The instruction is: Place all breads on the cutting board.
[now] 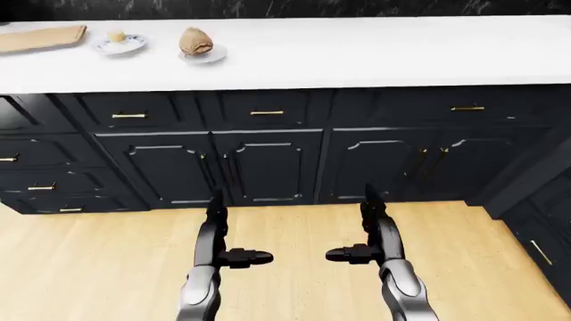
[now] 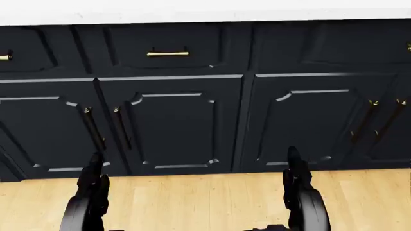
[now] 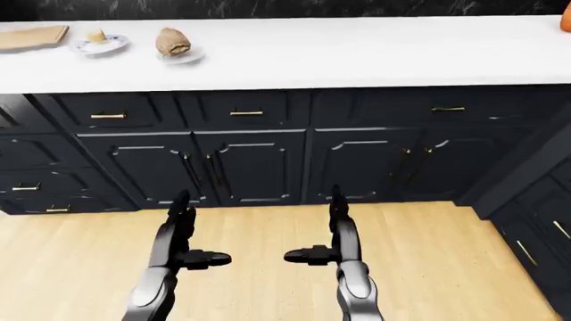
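Note:
On the white counter at the upper left of the left-eye view lies a tan cutting board. Right of it stands a small plate with a pale bread piece, then another plate carrying a brown bread roll. My left hand and right hand hang low over the wooden floor, well below the counter and far from the breads. Both hands are open with fingers straight and thumbs pointing inward, holding nothing.
Dark cabinets with brass handles run under the counter. A second dark cabinet run juts in at the right edge. An orange object sits at the counter's far right in the right-eye view. Light wooden floor lies below.

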